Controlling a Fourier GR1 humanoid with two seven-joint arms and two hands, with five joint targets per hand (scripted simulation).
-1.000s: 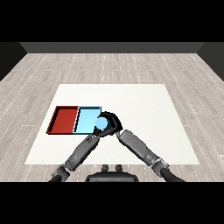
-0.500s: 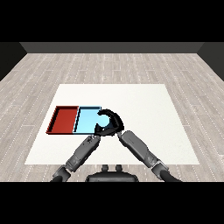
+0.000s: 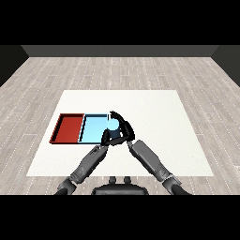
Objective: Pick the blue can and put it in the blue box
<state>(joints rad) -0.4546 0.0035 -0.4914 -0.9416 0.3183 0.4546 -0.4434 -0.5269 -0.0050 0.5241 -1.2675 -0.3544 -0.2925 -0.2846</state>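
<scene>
Although the blue can (image 3: 114, 124) sits at the light blue tray's (image 3: 93, 130) right edge, the right hand (image 3: 124, 130) has its fingers curled round it, so release is left; I cannot tell the left hand's (image 3: 106, 138) state.

Grey forearms (image 3: 89, 164), black hands (image 3: 123, 129)

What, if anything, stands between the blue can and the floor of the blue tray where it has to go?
Nothing visible does. The blue can is at the right edge of the light blue tray, with the right hand curled round it. The tray's floor shows bare, and the left hand sits at its near edge, not under the can.
</scene>
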